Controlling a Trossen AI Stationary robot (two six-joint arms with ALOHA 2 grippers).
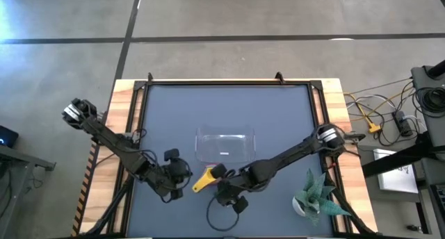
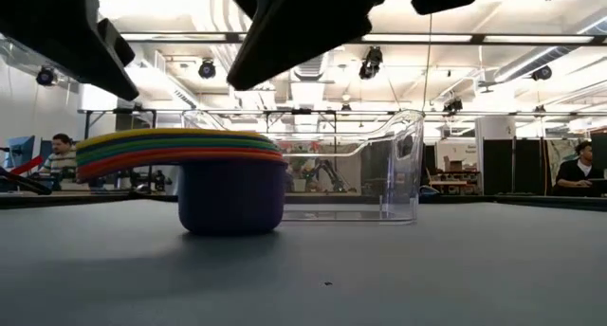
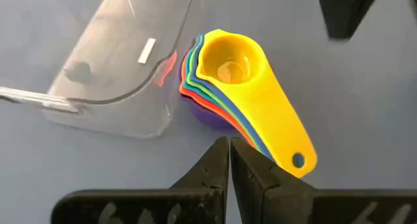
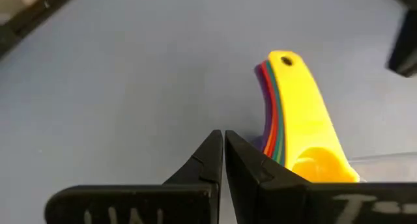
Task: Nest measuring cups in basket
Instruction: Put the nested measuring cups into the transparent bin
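The measuring cups [image 1: 205, 178] are nested in one stack, yellow on top and purple at the bottom. The purple base [image 2: 230, 205] rests on the table just outside the near side of the basket [image 1: 224, 145], a clear tray. The handles fan out toward the near-left. My left gripper [image 1: 181, 172] is shut and hovers left of the stack; in its wrist view its tips [image 3: 229, 146] are short of the cups [image 3: 241, 87]. My right gripper [image 1: 224, 187] is shut and hovers to the near right of the stack [image 4: 303, 120]. Neither touches the cups.
A potted green plant [image 1: 316, 197] stands near the table's near-right corner. A dark cable loop [image 1: 221, 217] hangs from my right gripper. Wooden strips [image 1: 125, 114] border the blue mat. People sit in the room beyond the table [image 2: 63, 155].
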